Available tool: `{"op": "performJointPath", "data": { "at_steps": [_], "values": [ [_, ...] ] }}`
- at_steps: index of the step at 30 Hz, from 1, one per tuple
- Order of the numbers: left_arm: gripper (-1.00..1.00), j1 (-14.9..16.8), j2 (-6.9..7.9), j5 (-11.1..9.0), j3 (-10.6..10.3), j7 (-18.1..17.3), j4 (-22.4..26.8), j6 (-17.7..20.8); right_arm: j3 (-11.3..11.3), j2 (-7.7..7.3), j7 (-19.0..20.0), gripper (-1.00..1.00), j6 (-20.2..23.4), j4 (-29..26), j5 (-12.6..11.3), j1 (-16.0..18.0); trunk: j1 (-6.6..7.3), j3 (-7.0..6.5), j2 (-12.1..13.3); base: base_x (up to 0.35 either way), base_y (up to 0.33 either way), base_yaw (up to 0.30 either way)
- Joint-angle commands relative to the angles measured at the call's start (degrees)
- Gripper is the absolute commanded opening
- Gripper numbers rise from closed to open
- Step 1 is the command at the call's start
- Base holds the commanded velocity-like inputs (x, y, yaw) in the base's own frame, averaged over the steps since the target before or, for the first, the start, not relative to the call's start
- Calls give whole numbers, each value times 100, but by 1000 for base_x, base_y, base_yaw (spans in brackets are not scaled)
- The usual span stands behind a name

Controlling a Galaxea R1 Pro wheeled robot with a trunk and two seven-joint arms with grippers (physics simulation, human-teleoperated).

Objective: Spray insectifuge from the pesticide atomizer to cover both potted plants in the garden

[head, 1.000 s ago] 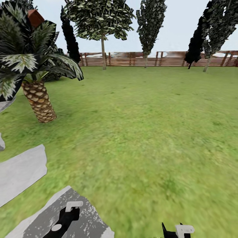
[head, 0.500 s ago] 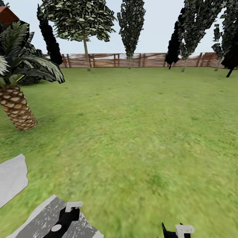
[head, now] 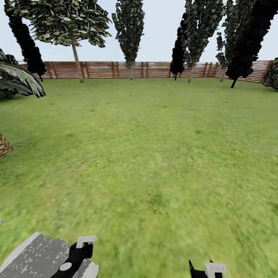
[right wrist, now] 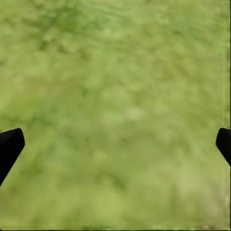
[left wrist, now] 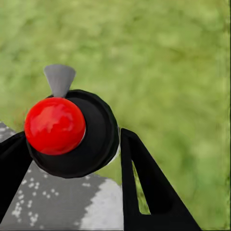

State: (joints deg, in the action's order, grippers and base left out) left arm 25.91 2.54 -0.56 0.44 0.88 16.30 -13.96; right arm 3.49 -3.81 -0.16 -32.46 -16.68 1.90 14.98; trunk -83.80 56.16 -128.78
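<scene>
Left end effector (left wrist: 72,159) clamping pesticide atomizer (left wrist: 72,132) low over lawn (head: 154,146), right end effector (right wrist: 115,144) spread wide

Palm-like plant (head: 13,79) at the left edge, dark bush (head: 272,75) at far right, pale sky (head: 154,34)

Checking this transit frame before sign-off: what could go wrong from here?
1. The atomizer sits between the left gripper fingers, nozzle toward the grass. A jolt could shift or drop it.
2. The stone edge lies right under that arm, so a wheel crossing it may cause such a jolt.
3. The head view faces open lawn and fence. The palm at the left edge could be mistaken for a target plant.
</scene>
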Motion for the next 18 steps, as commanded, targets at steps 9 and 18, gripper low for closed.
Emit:
{"op": "performJointPath", "data": {
  "at_steps": [9, 18],
  "values": [
    [-100, 2, -6, -5, 0, 0, -4, -19, 20, 3, -2, 100, -16, 7, 21, 4, 4, 4, -2, -246, -198, -296],
    [-100, 2, -8, -5, 0, 0, -4, -19, 20, 3, -2, 100, -16, 7, 21, 4, 4, 4, -2, -247, -198, -296]
  ]
}}
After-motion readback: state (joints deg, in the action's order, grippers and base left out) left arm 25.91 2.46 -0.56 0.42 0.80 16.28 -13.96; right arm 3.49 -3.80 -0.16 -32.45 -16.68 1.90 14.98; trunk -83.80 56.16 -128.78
